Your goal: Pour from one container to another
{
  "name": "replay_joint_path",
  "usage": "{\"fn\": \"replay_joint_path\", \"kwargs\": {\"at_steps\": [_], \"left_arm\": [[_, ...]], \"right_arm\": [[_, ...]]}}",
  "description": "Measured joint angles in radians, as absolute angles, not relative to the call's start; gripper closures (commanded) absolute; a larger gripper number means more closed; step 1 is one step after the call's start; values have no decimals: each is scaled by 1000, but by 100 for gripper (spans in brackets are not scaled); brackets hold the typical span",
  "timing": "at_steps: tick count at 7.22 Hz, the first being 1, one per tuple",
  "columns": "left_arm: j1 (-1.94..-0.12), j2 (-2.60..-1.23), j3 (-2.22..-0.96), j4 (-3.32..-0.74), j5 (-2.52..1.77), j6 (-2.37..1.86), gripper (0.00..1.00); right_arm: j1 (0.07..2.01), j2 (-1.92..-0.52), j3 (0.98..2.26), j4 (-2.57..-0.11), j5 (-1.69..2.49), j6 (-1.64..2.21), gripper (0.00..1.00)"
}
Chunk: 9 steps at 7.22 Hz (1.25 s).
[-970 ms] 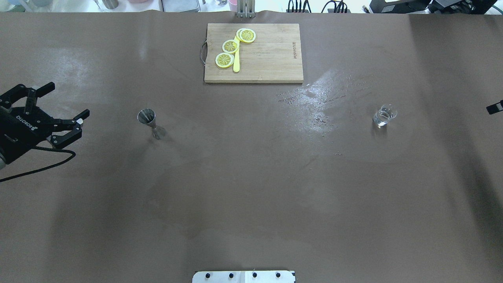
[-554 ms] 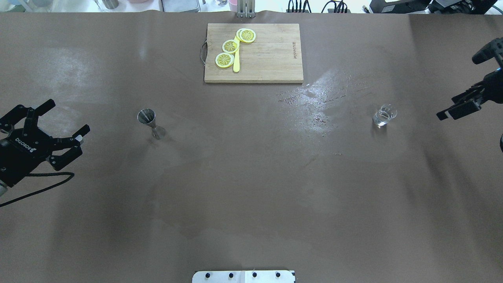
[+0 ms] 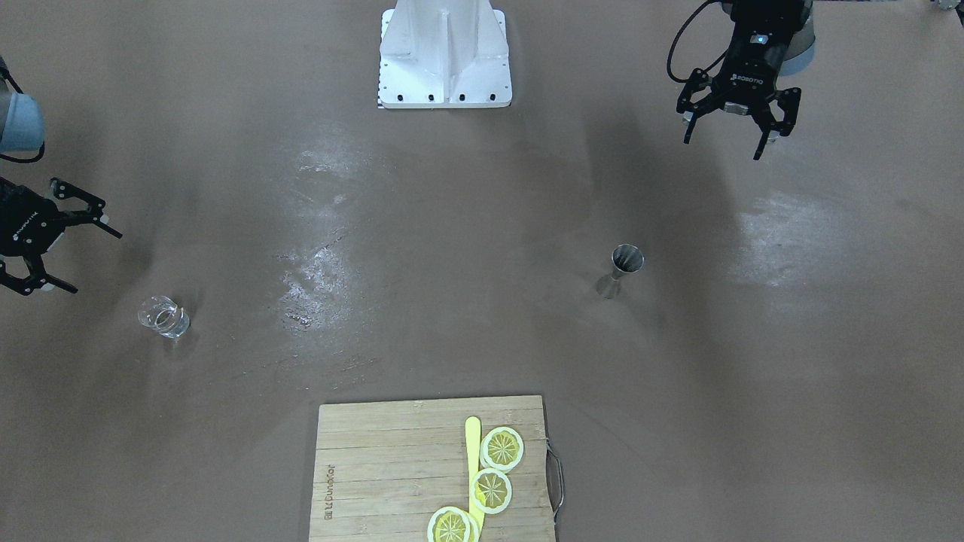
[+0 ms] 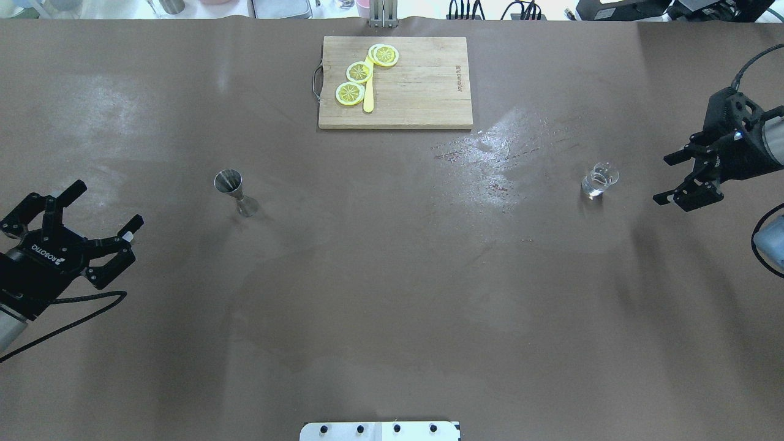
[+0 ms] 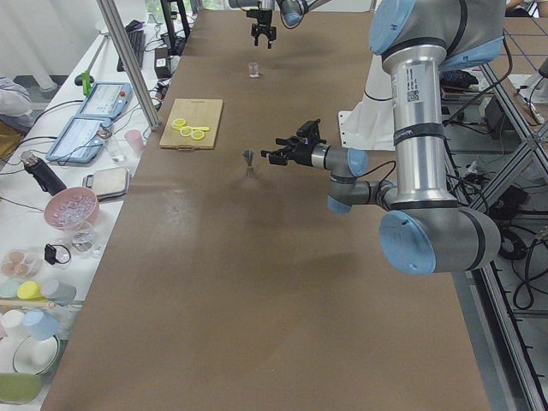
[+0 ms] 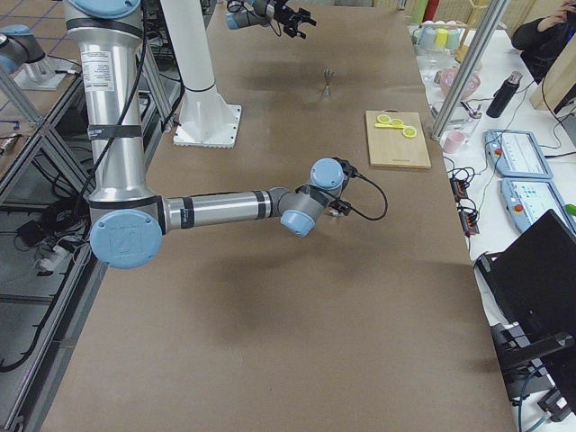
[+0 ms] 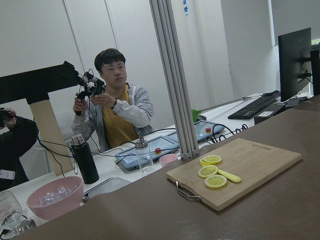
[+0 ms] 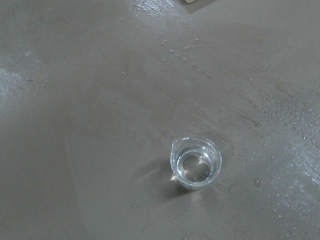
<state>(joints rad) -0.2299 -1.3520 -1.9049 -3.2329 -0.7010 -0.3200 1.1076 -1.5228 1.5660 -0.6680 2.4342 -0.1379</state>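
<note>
The small clear glass cup [image 4: 599, 179] with a pouring lip stands upright on the right of the brown table, and liquid shows in it in the right wrist view [image 8: 195, 162]. The steel hourglass jigger [image 4: 234, 193] stands upright on the left, far from the cup. My right gripper [image 4: 663, 180] hangs open just right of the cup, apart from it, and shows at the left edge in the front view [image 3: 94, 262]. My left gripper [image 4: 109, 203] is open and empty, well left of the jigger. Both containers also show in the front view: cup [image 3: 163, 316], jigger [image 3: 621, 269].
A wooden cutting board [image 4: 416, 86] with lemon slices [image 4: 359, 72] and a yellow knife lies at the far middle. A wet shiny patch [image 4: 496, 147] spreads between board and cup. The robot base [image 3: 444, 53] sits at the near edge. Operators and clutter sit beyond the far edge.
My right gripper has come in from the right edge and now hangs beside the glass cup. My left gripper has drifted back toward the robot's side. Cup and jigger have not moved.
</note>
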Motion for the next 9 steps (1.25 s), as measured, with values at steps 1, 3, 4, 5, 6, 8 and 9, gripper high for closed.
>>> {"fn": "replay_joint_path", "kwargs": {"at_steps": [1, 3, 4, 5, 6, 8, 9], "left_arm": [[-200, -1364, -1896, -3230, -642, -316, 1], [-157, -1386, -1881, -3226, -570, -318, 3], [-149, -1400, -1876, -3197, -530, -334, 3], [-144, -1422, -1870, -3106, -473, -401, 3], [-139, -1440, -1869, -2958, -411, -534, 3], [-121, -1455, -1866, -2704, -340, -821, 3], [-107, -1463, -1854, -2657, -330, -903, 3]], "right_arm": [[1116, -1524, 1540, -639, 2432, -246, 0], [1106, -1516, 1478, -587, 2417, -373, 0], [1091, -1509, 1442, -527, 2395, -397, 0], [1080, -1494, 1398, -459, 2376, -403, 0], [1075, -1475, 1361, -416, 2369, -402, 0], [1070, -1448, 1334, -393, 2392, -399, 0], [1070, -1432, 1323, -391, 2420, -398, 0]]}}
